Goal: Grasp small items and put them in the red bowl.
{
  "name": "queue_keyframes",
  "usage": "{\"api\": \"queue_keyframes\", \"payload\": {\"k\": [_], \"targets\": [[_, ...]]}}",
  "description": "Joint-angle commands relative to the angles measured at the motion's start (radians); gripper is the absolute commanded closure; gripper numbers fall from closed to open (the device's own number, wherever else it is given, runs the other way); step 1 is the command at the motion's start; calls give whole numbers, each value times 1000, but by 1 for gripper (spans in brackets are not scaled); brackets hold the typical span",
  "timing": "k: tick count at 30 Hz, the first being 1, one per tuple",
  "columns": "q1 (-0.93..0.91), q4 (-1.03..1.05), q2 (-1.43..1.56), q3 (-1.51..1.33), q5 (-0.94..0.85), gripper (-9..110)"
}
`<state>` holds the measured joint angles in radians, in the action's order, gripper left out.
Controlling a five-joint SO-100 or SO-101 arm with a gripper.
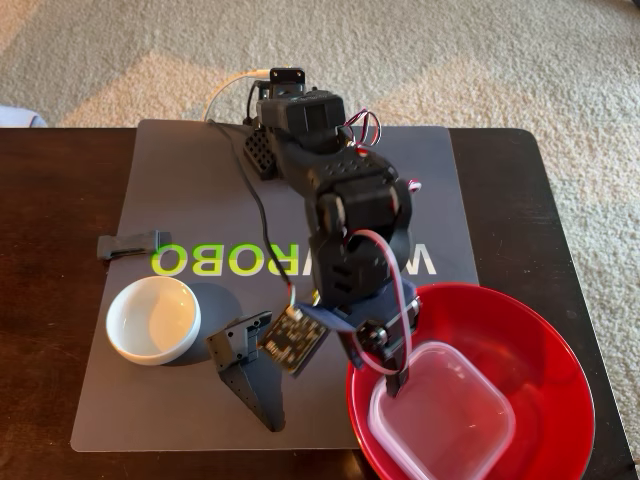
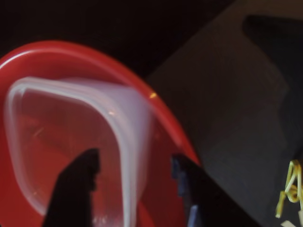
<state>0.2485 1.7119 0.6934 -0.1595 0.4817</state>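
Note:
The red bowl [image 1: 540,340] sits at the table's lower right in the fixed view. A clear square plastic tub [image 1: 450,420] lies inside it. My gripper [image 1: 395,375] hangs over the bowl's left side at the tub's near corner. In the wrist view the red bowl [image 2: 71,56] fills the left, and my gripper [image 2: 133,158] is open, its two dark fingers standing on either side of the wall of the tub [image 2: 61,123]. A small white bowl [image 1: 153,320], a pointed black part [image 1: 245,375] and a second black part [image 1: 128,245] rest on the mat. A yellow-green clothespin [image 2: 291,189] shows at the wrist view's right edge.
A grey mat [image 1: 200,190] with green and white lettering covers the dark wooden table [image 1: 50,300]. The arm's base and cables stand at the mat's far edge. Beige carpet lies beyond the table.

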Motion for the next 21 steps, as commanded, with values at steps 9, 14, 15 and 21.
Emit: {"api": "queue_keyframes", "payload": {"k": [9,14,15,21], "targets": [[-35,0,643,-356,-49,73],[-204,-8,965,-813,-46,73],[-267,-11,983,-888,-29,73],[-594,-114,857,-1103,84,75]]}}
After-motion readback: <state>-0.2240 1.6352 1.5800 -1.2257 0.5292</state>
